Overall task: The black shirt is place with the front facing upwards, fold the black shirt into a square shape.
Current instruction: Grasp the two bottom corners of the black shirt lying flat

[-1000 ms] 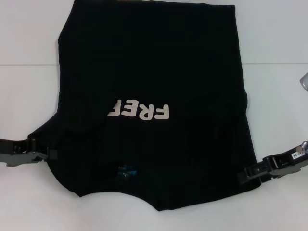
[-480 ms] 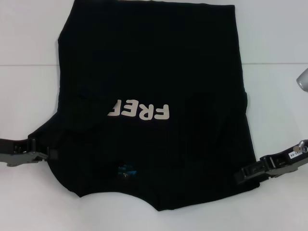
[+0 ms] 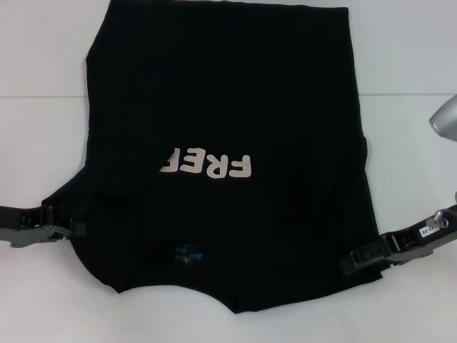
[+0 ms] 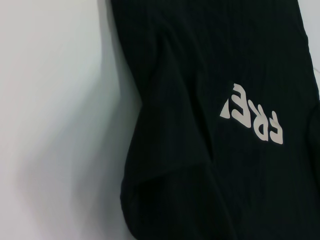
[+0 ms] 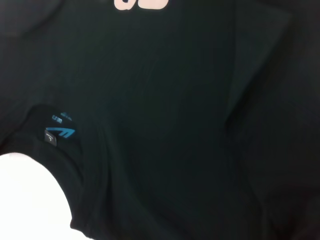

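The left gripper is at the left edge of the black shirt, low on the near side of the table in the head view. Its tip touches the cloth where a folded sleeve part ends, and it seems to pinch this edge, but I cannot tell if the fingers are pressed together or spread, because black metal and black cloth run into each other. The right gripper is at the right edge of the shirt, also on the near side, a little closer to the robot than the left one. Its dark tip lies over the cloth border; how its fingers stand I also cannot tell.

Between the two grippers the black shirt lies flat on the white table, with the front upwards. The collar points to the robot and the hem is far away, at the top of the head view. Both sleeves are folded inwards over the body, so the outline is almost a long rectangle, with slanted folds near each gripper. The pale lettering is in the middle and reads upside down from the robot; only "FREE" shows. The small blue neck label sits inside the collar, near the front edge.

In the left wrist view the folded sleeve makes a diagonal crease beside the lettering. The right wrist view shows the collar with the blue label and the table under the neck opening.
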